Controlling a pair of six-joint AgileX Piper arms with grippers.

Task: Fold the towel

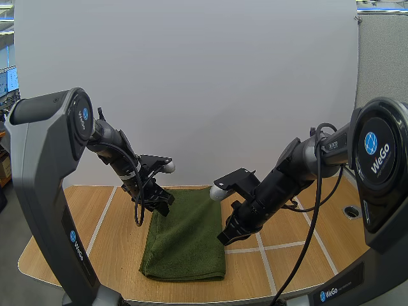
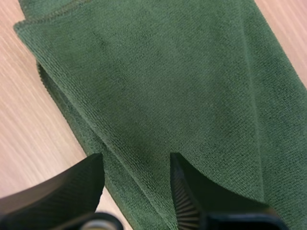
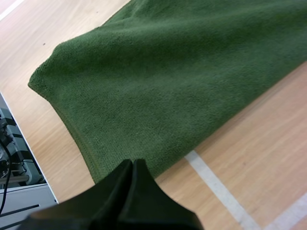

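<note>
A dark green towel (image 1: 187, 233) lies folded into a long strip on the wooden table (image 1: 115, 248), running from the back toward the front edge. My left gripper (image 1: 160, 203) hovers over the towel's far left edge, open, its fingers (image 2: 72, 184) apart above the layered hem of the towel (image 2: 182, 81). My right gripper (image 1: 224, 237) sits at the towel's right edge near the front, its fingers (image 3: 132, 182) closed together into one dark wedge just beside the towel (image 3: 172, 91), pinching nothing.
White tape lines (image 1: 264, 255) cross the table to the right of the towel. A round grommet hole (image 1: 352, 211) sits at the far right. The table's front edge (image 3: 33, 158) runs close to the towel's near corner.
</note>
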